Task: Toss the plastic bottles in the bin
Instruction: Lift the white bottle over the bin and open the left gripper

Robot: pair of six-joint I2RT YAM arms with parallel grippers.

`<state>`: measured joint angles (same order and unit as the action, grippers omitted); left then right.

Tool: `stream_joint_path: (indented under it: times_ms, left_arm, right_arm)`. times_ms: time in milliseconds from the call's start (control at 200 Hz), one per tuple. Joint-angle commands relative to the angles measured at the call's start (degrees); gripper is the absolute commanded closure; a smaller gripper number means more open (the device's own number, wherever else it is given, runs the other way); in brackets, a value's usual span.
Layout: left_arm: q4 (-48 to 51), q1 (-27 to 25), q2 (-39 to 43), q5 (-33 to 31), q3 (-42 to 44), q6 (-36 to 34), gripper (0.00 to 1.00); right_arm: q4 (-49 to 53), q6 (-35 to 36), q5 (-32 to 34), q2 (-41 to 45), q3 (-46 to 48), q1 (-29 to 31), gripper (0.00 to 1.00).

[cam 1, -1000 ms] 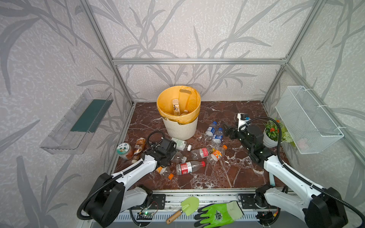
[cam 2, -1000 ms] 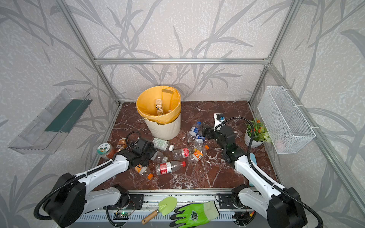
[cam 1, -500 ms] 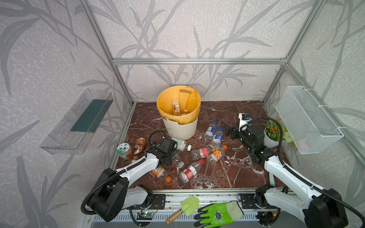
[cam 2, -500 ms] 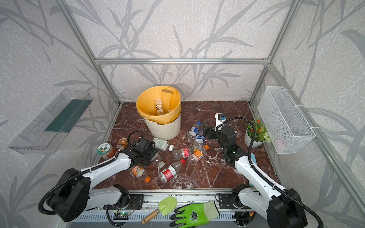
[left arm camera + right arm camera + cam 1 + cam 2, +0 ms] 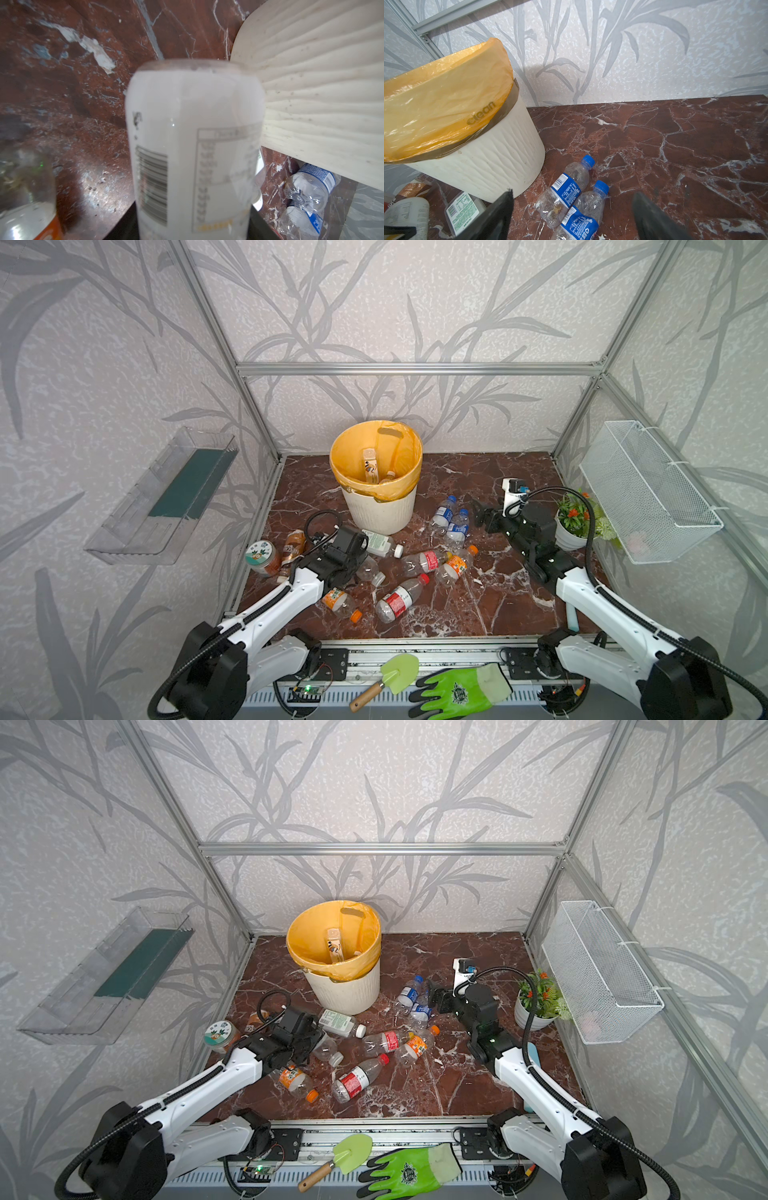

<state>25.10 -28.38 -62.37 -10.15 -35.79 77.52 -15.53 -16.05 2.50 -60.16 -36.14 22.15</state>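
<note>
The bin (image 5: 380, 510), cream-white with a yellow-orange bag, stands at the back middle with a bottle (image 5: 370, 466) inside. Several plastic bottles lie in front of it: two with blue labels (image 5: 444, 512) (image 5: 564, 191), red-labelled ones (image 5: 424, 562) (image 5: 399, 599), orange-labelled ones (image 5: 455, 566) (image 5: 338, 601), and a white one with a green label (image 5: 380, 543). My left gripper (image 5: 360, 567) (image 5: 193, 228) is low by the bin, its jaws against both sides of a white-labelled bottle (image 5: 193, 135). My right gripper (image 5: 482, 516) (image 5: 575, 216) hangs open just over the blue-labelled pair.
A short jar (image 5: 262, 558) and a brown bottle (image 5: 293, 545) sit at the left edge. A potted plant (image 5: 575, 522) is at the right. A wire basket (image 5: 644, 493) and a clear tray (image 5: 166, 493) hang on the side walls.
The left jaws have closed in on the white-labelled bottle. The front red-labelled bottle has swung from crossways to slanted, and the orange one beside it has shifted. The right arm is still.
</note>
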Motion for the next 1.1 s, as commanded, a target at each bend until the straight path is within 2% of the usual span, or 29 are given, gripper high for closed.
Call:
stream_joint_path:
  times_ms: [0, 170, 315, 465, 550, 605, 695, 785, 965, 1100]
  left_arm:
    - [6.03, 0.05, 3.61, -4.89, -2.73, -1.04, 0.46]
    - [10.67, -0.03, 10.75, -10.86, -5.64, -4.41, 0.48]
    - [14.37, -0.02, 17.45, -18.94, -10.93, -12.04, 0.50]
    - [14.87, -0.01, 21.50, -29.82, -19.64, -25.72, 0.50]
    - [10.28, 0.03, 21.94, -34.79, -25.27, -36.90, 0.51]
    - [4.84, 0.02, 21.34, -35.85, -28.17, -44.94, 0.51]
    - [-4.71, 0.00, 18.67, -34.19, -32.61, -55.68, 0.52]
    - [-11.95, 0.00, 13.63, -29.23, -36.77, -61.84, 0.53]
    - [-17.10, -0.01, 0.16, -16.16, -44.01, -64.79, 0.55]
    - [-18.62, 0.16, -10.36, -11.41, -46.39, -63.24, 0.51]
  right_arm:
    - [-0.12, -0.12, 0.22, 1.19, -0.24, -0.27, 0.10]
    - [-0.29, -0.03, 0.44, 1.19, -0.56, -0.38, 0.10]
    - [-0.42, 0.12, 0.48, 0.86, -0.71, -0.44, 0.10]
    - [-0.98, -0.02, 0.57, 0.66, -0.56, -0.45, 0.10]
    - [-1.32, -0.11, 0.48, 0.75, -0.59, -0.53, 0.10]
    - [-1.55, -0.19, 0.31, 0.84, -0.47, -0.57, 0.10]
    - [-2.02, -0.62, 0.05, 0.84, -0.34, -0.51, 0.10]
    - [-2.34, -1.13, -0.47, 1.00, -0.20, -0.53, 0.10]
    - [-1.56, -0.84, -0.40, 3.05, 0.32, -0.53, 0.10]
    - [-0.26, -0.39, 0.13, 4.63, 0.56, -0.53, 0.10]
